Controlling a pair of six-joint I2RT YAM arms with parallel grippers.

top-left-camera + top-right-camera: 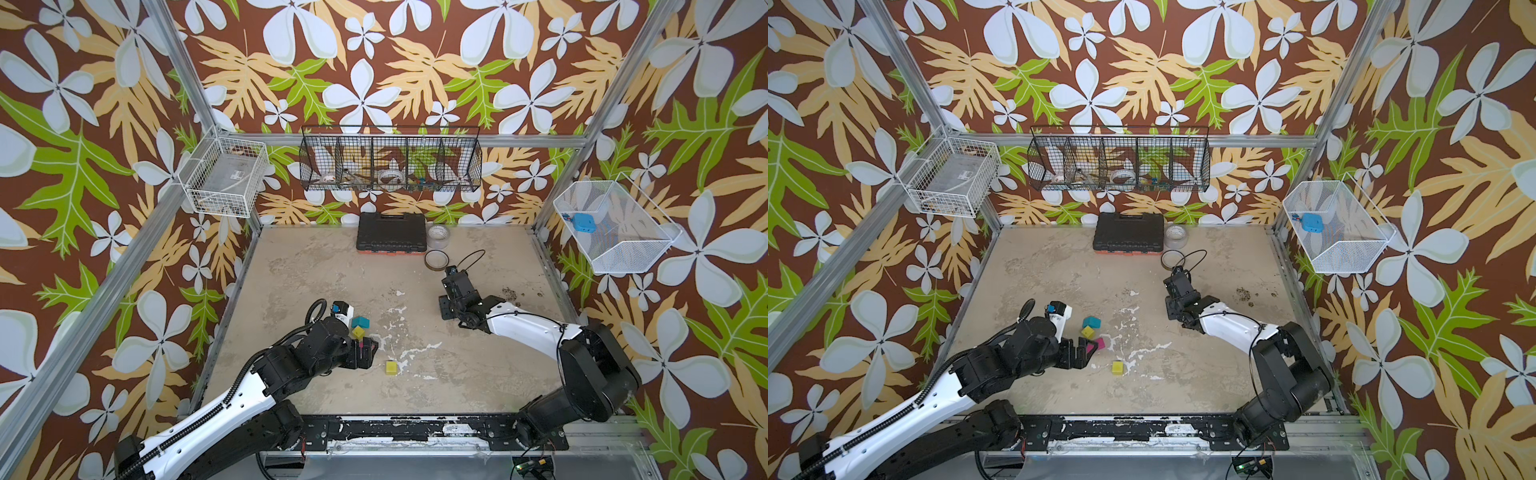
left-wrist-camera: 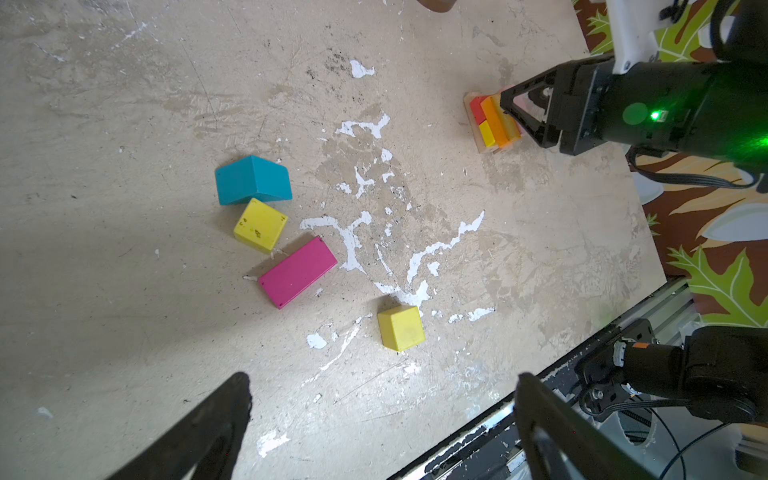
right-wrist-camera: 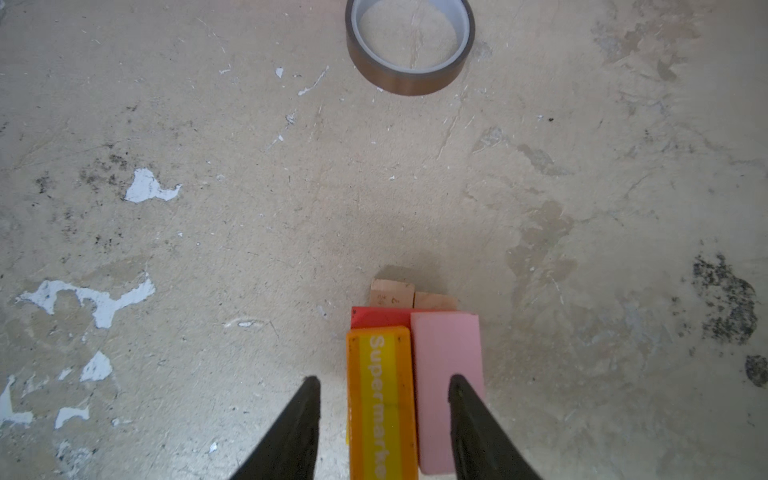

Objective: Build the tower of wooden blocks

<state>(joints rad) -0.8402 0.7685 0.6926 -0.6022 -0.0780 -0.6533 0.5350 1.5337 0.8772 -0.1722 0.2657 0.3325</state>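
Scuffed beige table (image 1: 316,266), boxed in by brown wallpaper (image 1: 374,62) with white flowers. Right of the table's middle, about halfway between far and near edges: part-built wood block tower (image 2: 494,120). At its base, two plain tan planks (image 3: 392,293) side by side; on those, a red block (image 3: 374,318) and a yellow block (image 2: 487,134) in line; on top, an orange block with a yellow "Supermarket" stripe (image 3: 381,399) touching a pale pink block (image 3: 446,365) along their long sides. Directly above the stack, right gripper (image 3: 384,379), spread, pinching nothing, with a visible gap to the orange block on one side. Left of the middle, loose on the table: teal roof-shaped block (image 2: 251,180) just beside a yellow-green cube (image 2: 260,224), a magenta rectangular block (image 2: 297,272) just beside that, a second yellow-green cube (image 2: 401,328) apart, nearer the near edge. Over these, left gripper (image 2: 382,386), spread wide and empty. Toward the far edge, a brown tape roll (image 3: 409,45), a clear tape roll (image 1: 439,237) and a black tool case (image 1: 392,232).
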